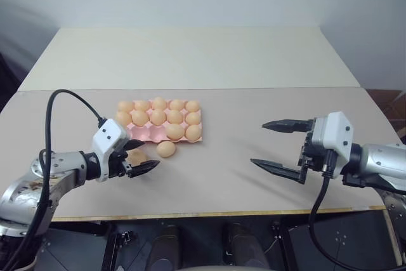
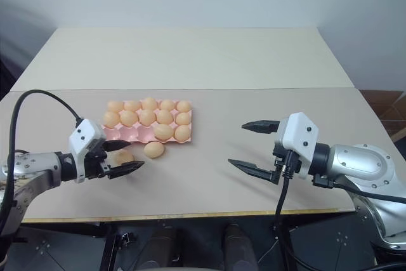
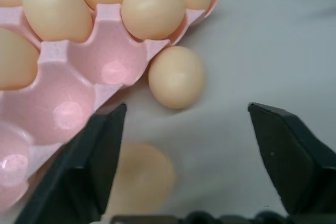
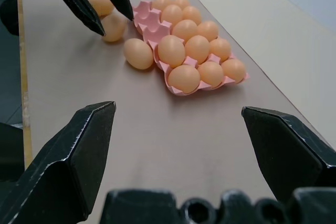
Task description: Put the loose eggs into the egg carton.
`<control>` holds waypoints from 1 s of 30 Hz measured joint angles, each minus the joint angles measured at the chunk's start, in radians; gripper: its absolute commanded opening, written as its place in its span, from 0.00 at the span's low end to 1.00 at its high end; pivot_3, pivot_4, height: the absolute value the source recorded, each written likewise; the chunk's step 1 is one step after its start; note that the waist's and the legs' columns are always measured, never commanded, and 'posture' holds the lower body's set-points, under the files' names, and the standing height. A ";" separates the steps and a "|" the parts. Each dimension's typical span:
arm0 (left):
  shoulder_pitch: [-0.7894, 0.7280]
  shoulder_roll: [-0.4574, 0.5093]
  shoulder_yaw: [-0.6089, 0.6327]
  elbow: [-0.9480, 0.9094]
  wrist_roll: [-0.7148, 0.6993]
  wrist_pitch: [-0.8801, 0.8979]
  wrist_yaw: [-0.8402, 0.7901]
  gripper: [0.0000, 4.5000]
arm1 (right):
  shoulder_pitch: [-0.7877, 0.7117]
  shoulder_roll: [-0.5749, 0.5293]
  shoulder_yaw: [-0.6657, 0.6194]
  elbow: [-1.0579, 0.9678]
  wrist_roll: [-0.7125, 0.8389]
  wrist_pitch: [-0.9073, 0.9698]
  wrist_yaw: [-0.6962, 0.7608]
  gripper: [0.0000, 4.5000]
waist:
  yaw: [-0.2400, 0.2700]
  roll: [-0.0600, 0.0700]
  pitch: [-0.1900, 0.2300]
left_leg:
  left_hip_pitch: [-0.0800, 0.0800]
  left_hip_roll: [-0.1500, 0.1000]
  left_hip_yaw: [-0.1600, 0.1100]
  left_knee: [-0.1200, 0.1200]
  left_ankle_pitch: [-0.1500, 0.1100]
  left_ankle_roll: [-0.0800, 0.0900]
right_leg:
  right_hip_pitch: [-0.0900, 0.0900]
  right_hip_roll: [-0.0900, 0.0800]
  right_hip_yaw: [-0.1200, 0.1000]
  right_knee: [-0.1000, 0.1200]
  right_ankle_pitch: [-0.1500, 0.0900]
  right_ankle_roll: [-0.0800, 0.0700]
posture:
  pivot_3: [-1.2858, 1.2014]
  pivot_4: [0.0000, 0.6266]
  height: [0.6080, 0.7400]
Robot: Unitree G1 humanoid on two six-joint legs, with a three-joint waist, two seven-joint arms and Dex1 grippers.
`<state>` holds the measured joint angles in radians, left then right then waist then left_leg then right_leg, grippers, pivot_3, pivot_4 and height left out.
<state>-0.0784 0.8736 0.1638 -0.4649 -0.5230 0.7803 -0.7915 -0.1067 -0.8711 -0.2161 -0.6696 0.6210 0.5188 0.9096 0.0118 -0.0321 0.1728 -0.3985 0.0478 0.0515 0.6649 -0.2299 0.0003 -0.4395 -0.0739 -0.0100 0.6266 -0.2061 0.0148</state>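
Most cups of the pink egg carton [image 1: 197, 132] on the table are full, but three loose eggs [image 1: 166, 149] lie beside its near edge by the left gripper [image 1: 141, 155], and both grippers, the right gripper [image 1: 276, 146] too, hold nothing with fingers spread wide.

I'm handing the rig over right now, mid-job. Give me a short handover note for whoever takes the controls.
Left gripper: fingers open, empty, poised over a loose pale orange-tan egg on the table.
Right gripper: fingers open, empty, off to the right of the carton.
Pink moulded egg carton: back two rows full; front row holds two eggs at its right end, three cups empty.
Two more loose eggs lie by the carton's front edge.
Left: put all three loose eggs into empty cups.
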 measured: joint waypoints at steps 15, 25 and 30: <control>-0.146 -0.079 -0.185 0.086 0.127 -0.036 0.064 1.00 | -0.008 0.000 0.004 -0.013 0.011 0.007 -0.020 1.00 | -0.001 0.000 0.000 | 0.000 0.000 0.000 0.002 0.000 0.000 | 0.001 0.000 0.000 0.000 0.001 0.001 | 0.52 0.24 1.00; -0.143 -0.084 -0.190 0.077 0.132 -0.033 0.066 1.00 | -0.006 0.000 0.004 -0.018 0.012 0.007 -0.026 1.00 | -0.002 0.000 0.000 | 0.000 0.000 0.000 0.003 0.000 0.000 | 0.001 0.000 0.001 0.002 0.001 0.001 | 0.52 0.24 1.00; -0.087 -0.083 -0.141 0.061 0.123 -0.082 0.034 1.00 | -0.005 0.000 0.003 -0.019 0.011 0.007 -0.026 1.00 | -0.002 0.000 0.000 | 0.000 0.000 0.000 0.003 0.000 0.000 | 0.000 0.000 0.000 0.002 0.001 0.001 | 0.52 0.24 1.00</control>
<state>-0.1650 0.7902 0.0224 -0.4038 -0.4002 0.6980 -0.7571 -0.1116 -0.8711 -0.2126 -0.6885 0.6324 0.5254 0.8834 0.0102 -0.0326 0.1725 -0.3986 0.0478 0.0514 0.6677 -0.2299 0.0003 -0.4391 -0.0738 -0.0095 0.6283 -0.2055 0.0156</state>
